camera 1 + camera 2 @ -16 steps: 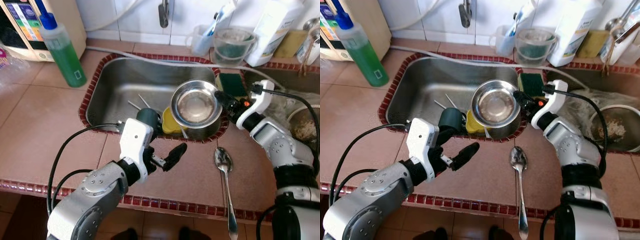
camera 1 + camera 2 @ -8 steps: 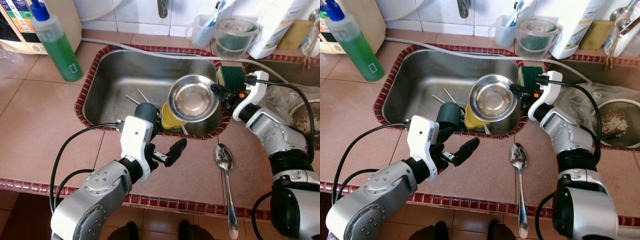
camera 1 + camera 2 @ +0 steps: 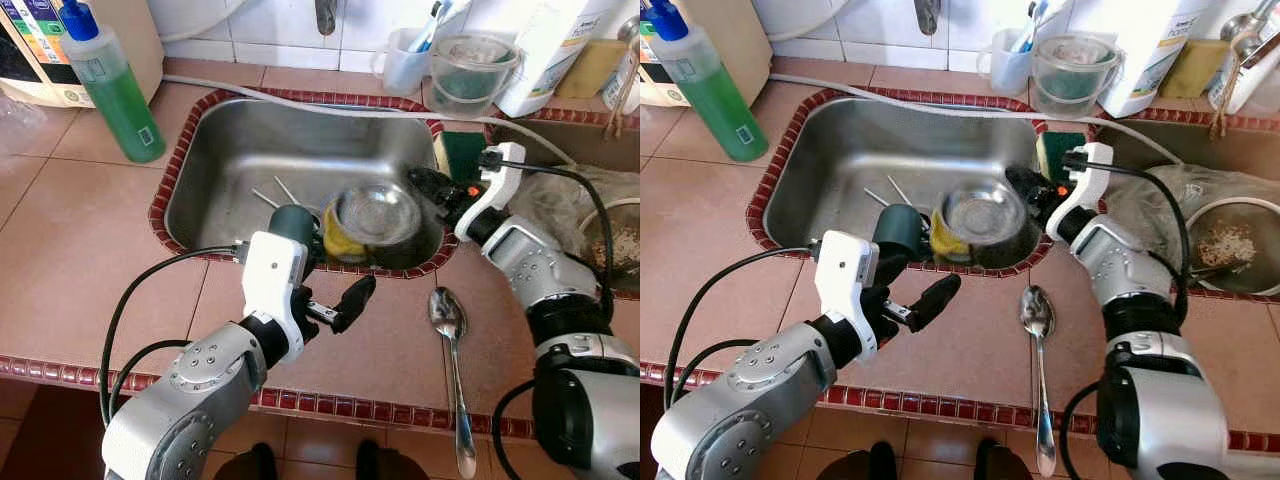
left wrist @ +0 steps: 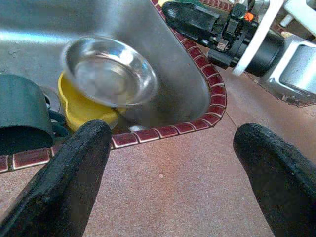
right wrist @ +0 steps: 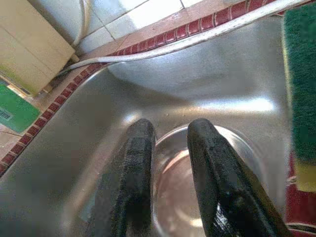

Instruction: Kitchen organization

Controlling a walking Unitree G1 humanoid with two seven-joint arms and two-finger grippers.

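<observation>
Bowl [image 3: 375,214] dropped (blurred), below right fingers [image 5: 140,163]

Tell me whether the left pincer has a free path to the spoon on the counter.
Probably yes. The left pincer is open over bare counter, and the spoon lies on the same tiles off to its right with nothing between them. The right pincer is at the sink's edge, out of the way.

The sink's [image 3: 215,150] upper left lies bare. Its lower right is crowded by a steel bowl [image 3: 375,213], yellow cup [image 3: 338,240] and dark cup [image 3: 295,225]. A spoon [image 3: 448,340] lies on the counter at lower right.
</observation>
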